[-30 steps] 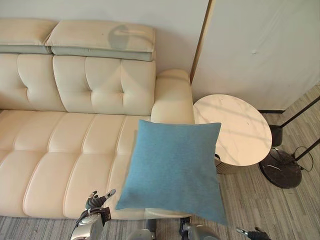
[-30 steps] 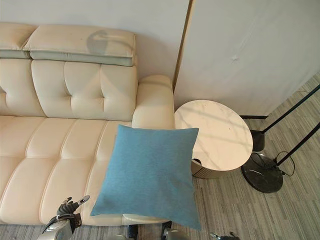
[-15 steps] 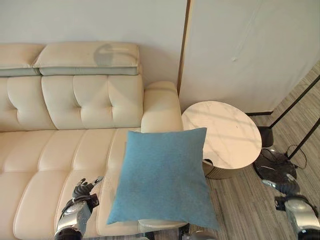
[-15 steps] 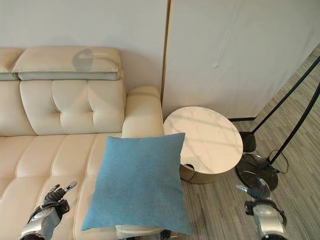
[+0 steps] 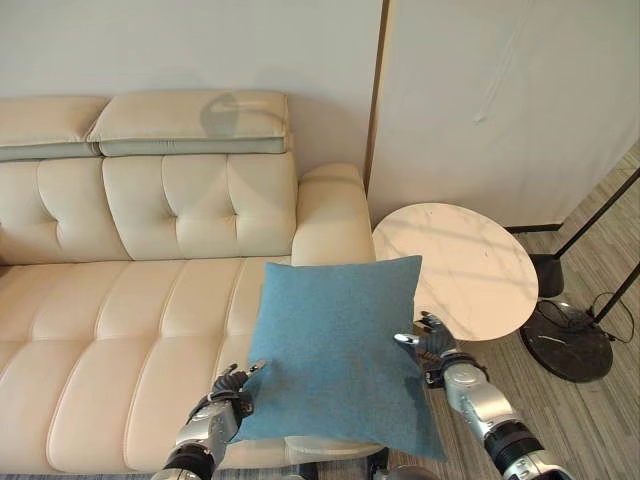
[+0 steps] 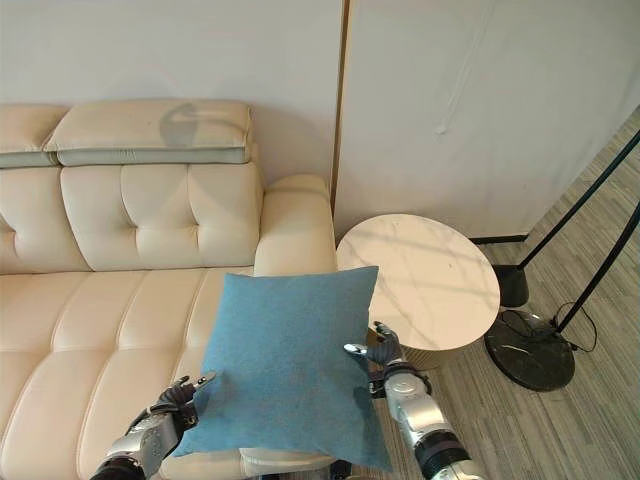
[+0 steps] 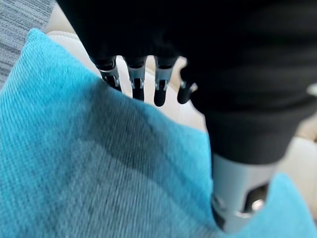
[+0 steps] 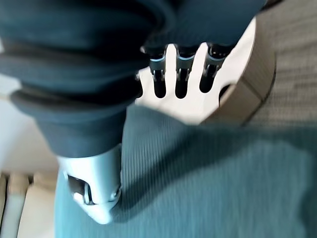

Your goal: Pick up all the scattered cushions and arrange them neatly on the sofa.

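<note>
**Q:** Where is the cushion, and what are the hands doing?

**A:** A blue square cushion (image 5: 335,350) lies on the right end of a cream leather sofa (image 5: 120,300), at the front of the seat by the armrest. Its near corner hangs past the seat edge, over the grey floor (image 5: 580,420). A round marble side table (image 5: 470,265) stands just beside the sofa's right arm. The left hand (image 5: 228,388) sits at the cushion's left edge and the right hand (image 5: 430,345) at its right edge. Both have their fingers straight and spread, with nothing gripped. The wrist views show each thumb held over the blue cloth.

**Q:** How would it handle?

**A:** It looks light, soft and plump, with a woven cover that should give grip rather than slide. It would likely sag if lifted by one corner. Pressing in from the two opposite side edges, where the hands are, seems the steadier hold. It is not fragile.

**Q:** Which way does it point?

**A:** It lies flat, slightly turned, its far edge towards the backrest. Being nearly square, it has no clear long axis.
</note>
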Robot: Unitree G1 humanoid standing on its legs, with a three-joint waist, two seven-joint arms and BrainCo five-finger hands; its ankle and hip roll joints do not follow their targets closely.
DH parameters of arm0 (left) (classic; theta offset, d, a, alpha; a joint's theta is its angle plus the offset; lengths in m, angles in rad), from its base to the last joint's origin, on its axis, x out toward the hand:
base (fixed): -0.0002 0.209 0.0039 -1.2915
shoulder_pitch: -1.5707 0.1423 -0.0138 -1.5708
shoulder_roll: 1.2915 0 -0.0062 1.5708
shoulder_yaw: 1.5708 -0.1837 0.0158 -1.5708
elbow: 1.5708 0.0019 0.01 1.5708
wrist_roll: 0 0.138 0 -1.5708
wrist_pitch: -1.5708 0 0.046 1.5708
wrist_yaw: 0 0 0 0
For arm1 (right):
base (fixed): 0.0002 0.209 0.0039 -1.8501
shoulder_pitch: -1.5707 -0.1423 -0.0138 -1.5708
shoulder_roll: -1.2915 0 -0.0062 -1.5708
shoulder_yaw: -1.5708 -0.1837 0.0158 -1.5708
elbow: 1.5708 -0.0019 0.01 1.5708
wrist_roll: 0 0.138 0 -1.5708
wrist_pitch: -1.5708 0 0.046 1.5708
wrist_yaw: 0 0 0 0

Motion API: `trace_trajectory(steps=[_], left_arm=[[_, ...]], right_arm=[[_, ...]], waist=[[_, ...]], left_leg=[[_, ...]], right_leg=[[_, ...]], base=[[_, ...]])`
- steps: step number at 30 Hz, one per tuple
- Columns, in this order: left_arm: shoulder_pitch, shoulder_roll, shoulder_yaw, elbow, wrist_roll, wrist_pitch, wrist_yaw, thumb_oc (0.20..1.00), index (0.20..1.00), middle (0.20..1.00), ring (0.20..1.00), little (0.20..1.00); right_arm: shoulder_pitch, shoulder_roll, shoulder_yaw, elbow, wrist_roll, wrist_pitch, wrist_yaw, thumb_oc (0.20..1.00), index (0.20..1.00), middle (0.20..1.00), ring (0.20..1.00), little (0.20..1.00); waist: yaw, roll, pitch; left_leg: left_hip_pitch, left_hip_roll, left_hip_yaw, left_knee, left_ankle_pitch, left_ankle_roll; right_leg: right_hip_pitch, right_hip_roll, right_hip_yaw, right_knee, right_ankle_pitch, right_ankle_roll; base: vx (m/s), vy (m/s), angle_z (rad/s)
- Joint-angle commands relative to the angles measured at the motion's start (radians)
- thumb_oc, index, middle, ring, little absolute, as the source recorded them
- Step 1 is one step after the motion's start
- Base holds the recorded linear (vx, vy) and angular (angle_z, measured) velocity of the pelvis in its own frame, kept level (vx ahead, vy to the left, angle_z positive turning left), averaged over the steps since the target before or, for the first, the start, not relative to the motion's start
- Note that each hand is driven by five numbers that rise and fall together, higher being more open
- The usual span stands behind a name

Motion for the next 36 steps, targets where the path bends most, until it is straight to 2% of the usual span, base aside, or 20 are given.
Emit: trace_trajectory(steps=[1, 2, 8, 9, 10, 11, 12, 13, 15, 16, 17, 18, 22, 27, 29, 35, 36], left_arm=[[-0.168, -0.024, -0.096, 0.071, 0.042, -0.027, 0.005, 1.0, 1.0, 1.0, 1.0, 1.0], [-0.169, -0.024, -0.096, 0.071, 0.042, -0.027, 0.005, 1.0, 1.0, 1.0, 1.0, 1.0], [-0.274, -0.079, -0.269, 0.068, 0.111, -0.042, 0.015, 1.0, 1.0, 1.0, 1.0, 1.0], [-0.287, -0.086, -0.29, 0.066, 0.12, -0.049, 0.029, 0.715, 0.715, 0.715, 0.715, 0.715], [-0.308, -0.103, -0.34, 0.061, 0.14, -0.051, 0.042, 0.2, 0.2, 0.2, 0.2, 0.2], [-0.308, -0.103, -0.34, 0.061, 0.14, -0.051, 0.042, 0.2, 0.2, 0.2, 0.2, 0.2], [-0.321, -0.123, -0.391, 0.061, 0.16, -0.056, 0.048, 0.2, 0.2, 0.2, 0.2, 0.2], [-0.316, -0.14, -0.382, 0.079, 0.097, -0.048, 0.037, 0.2, 0.2, 0.2, 0.2, 0.2], [-0.341, -0.143, -0.407, 0.094, 0.155, -0.058, 0.062, 0.2, 0.2, 0.2, 0.2, 0.2], [-0.339, -0.152, -0.428, 0.105, 0.162, -0.057, 0.052, 0.2, 0.2, 0.2, 0.2, 0.2], [-0.335, -0.154, -0.436, 0.097, 0.17, -0.064, 0.056, 0.2, 0.2, 0.2, 0.2, 0.2], [-0.337, -0.152, -0.46, 0.087, 0.2, -0.064, 0.06, 0.2, 0.2, 0.2, 0.2, 0.2], [-0.332, -0.165, -0.485, 0.04, 0.196, -0.078, 0.082, 0.2, 0.2, 0.2, 0.2, 0.2], [-0.314, -0.17, -0.488, -0.038, 0.164, -0.097, 0.105, 0.2, 0.2, 0.2, 0.2, 0.2], [-0.274, -0.166, -0.48, -0.103, 0.131, -0.105, 0.115, 0.2, 0.2, 0.2, 0.2, 0.2], [-0.238, -0.167, -0.452, -0.151, 0.074, -0.113, 0.139, 0.2, 0.2, 0.2, 0.2, 0.2], [-0.225, -0.156, -0.448, -0.221, 0.075, -0.12, 0.152, 0.2, 0.2, 0.2, 0.2, 0.2]], right_arm=[[-0.103, 0.03, 0.034, -0.013, 0.027, -0.042, -0.011, 1.0, 1.0, 1.0, 1.0, 1.0], [-0.103, 0.03, 0.034, -0.013, 0.027, -0.043, -0.011, 1.0, 1.0, 1.0, 1.0, 1.0], [-0.198, 0.108, 0.137, 0.088, 0.12, -0.073, -0.027, 1.0, 1.0, 1.0, 1.0, 1.0], [-0.213, 0.118, 0.162, 0.106, 0.124, -0.075, -0.025, 1.0, 1.0, 1.0, 1.0, 1.0], [-0.245, 0.132, 0.201, 0.139, 0.113, -0.071, -0.02, 1.0, 1.0, 1.0, 1.0, 1.0], [-0.245, 0.133, 0.201, 0.14, 0.113, -0.071, -0.02, 1.0, 1.0, 1.0, 1.0, 1.0], [-0.267, 0.142, 0.235, 0.183, 0.093, -0.063, -0.017, 1.0, 1.0, 1.0, 1.0, 1.0], [-0.293, 0.131, 0.241, 0.178, 0.045, -0.055, -0.026, 1.0, 1.0, 1.0, 1.0, 1.0], [-0.299, 0.143, 0.248, 0.22, 0.103, -0.058, -0.015, 1.0, 1.0, 1.0, 1.0, 1.0], [-0.329, 0.14, 0.275, 0.234, 0.081, -0.054, 0.003, 1.0, 1.0, 1.0, 1.0, 1.0], [-0.335, 0.145, 0.293, 0.242, 0.083, -0.056, 0.004, 0.661, 0.661, 0.661, 0.661, 0.661], [-0.339, 0.155, 0.296, 0.244, 0.116, -0.06, 0.006, 0.2, 0.2, 0.2, 0.2, 0.2], [-0.334, 0.191, 0.337, 0.251, 0.154, -0.085, 0.012, 0.2, 0.2, 0.2, 0.2, 0.2], [-0.336, 0.191, 0.347, 0.204, 0.143, -0.093, 0.0, 0.2, 0.2, 0.2, 0.2, 0.2], [-0.306, 0.185, 0.344, 0.13, 0.163, -0.101, -0.011, 0.2, 0.2, 0.2, 0.2, 0.2], [-0.27, 0.173, 0.341, 0.045, 0.169, -0.108, -0.013, 0.2, 0.2, 0.2, 0.2, 0.2], [-0.255, 0.159, 0.341, -0.023, 0.152, -0.109, -0.018, 0.2, 0.2, 0.2, 0.2, 0.2]], waist=[[-0.009, -0.021, 0.076], [-0.009, -0.021, 0.075], [0.002, -0.024, 0.152], [0.005, -0.025, 0.156], [0.011, -0.03, 0.163], [0.011, -0.03, 0.163], [0.016, -0.034, 0.172], [0.019, -0.036, 0.176], [0.027, -0.042, 0.182], [0.032, -0.048, 0.187], [0.037, -0.052, 0.186], [0.041, -0.057, 0.188], [0.055, -0.071, 0.196], [0.064, -0.081, 0.189], [0.067, -0.088, 0.17], [0.069, -0.094, 0.157], [0.069, -0.098, 0.153]], left_leg=[[-0.028, 0.002, 0.009, -0.001, -0.049, -0.018], [-0.03, 0.002, 0.009, -0.001, -0.048, -0.018], [-0.134, -0.009, -0.011, -0.001, -0.01, -0.01], [-0.148, -0.011, -0.014, -0.001, -0.006, -0.009], [-0.172, -0.014, -0.022, -0.001, 0.004, -0.01], [-0.173, -0.014, -0.022, -0.001, 0.004, -0.01], [-0.184, -0.016, -0.031, -0.001, 0.01, -0.011], [-0.187, -0.017, -0.033, -0.001, 0.012, -0.011], [-0.194, -0.018, -0.036, -0.001, 0.014, -0.014], [-0.194, -0.018, -0.037, -0.001, 0.014, -0.014], [-0.199, -0.019, -0.041, -0.001, 0.014, -0.014], [-0.199, -0.02, -0.042, -0.001, 0.013, -0.015], [-0.196, -0.022, -0.043, -0.001, 0.012, -0.014], [-0.182, -0.026, -0.043, -0.001, 0.002, -0.012], [-0.164, -0.029, -0.043, -0.001, -0.01, -0.006], [-0.15, -0.033, -0.039, -0.001, -0.019, -0.003], [-0.147, -0.033, -0.031, -0.001, -0.021, -0.003]], right_leg=[[0.076, -0.035, -0.024, 0.002, -0.154, 0.064], [0.073, -0.035, -0.024, 0.002, -0.154, 0.064], [-0.041, -0.042, -0.015, 0.022, -0.115, 0.059], [-0.056, -0.044, -0.016, 0.026, -0.113, 0.057], [-0.078, -0.047, -0.023, 0.033, -0.111, 0.056], [-0.079, -0.047, -0.023, 0.034, -0.111, 0.056], [-0.089, -0.05, -0.029, 0.039, -0.113, 0.055], [-0.093, -0.051, -0.031, 0.043, -0.114, 0.055], [-0.1, -0.053, -0.034, 0.049, -0.113, 0.055], [-0.102, -0.055, -0.034, 0.052, -0.115, 0.055], [-0.104, -0.056, -0.036, 0.052, -0.114, 0.055], [-0.104, -0.057, -0.037, 0.052, -0.114, 0.056], [-0.101, -0.059, -0.035, 0.049, -0.11, 0.06], [-0.082, -0.062, -0.036, 0.04, -0.108, 0.066], [-0.064, -0.067, -0.037, 0.036, -0.109, 0.071], [-0.05, -0.069, -0.036, 0.027, -0.102, 0.076], [-0.05, -0.069, -0.032, 0.021, -0.091, 0.079]], base=[[-0.09, 0.031, 0.05], [-0.07, 0.02, 0.02], [-0.12, 0.04, 0.02], [-0.11, 0.052, 0.12], [-0.04, 0.014, 0.17], [-0.03, 0.009, 0.19], [-0.01, 0.007, 0.17], [-0.01, 0.004, 0.11], [-0.01, 0.006, 0.06], [0.0, -0.001, 0.06], [0.0, -0.015, 0.04], [0.0, -0.011, 0.07], [-0.01, -0.002, 0.05], [0.0, 0.012, 0.04], [0.0, 0.015, 0.0], [-0.01, 0.002, 0.0], [-0.06, 0.015, -0.01]])
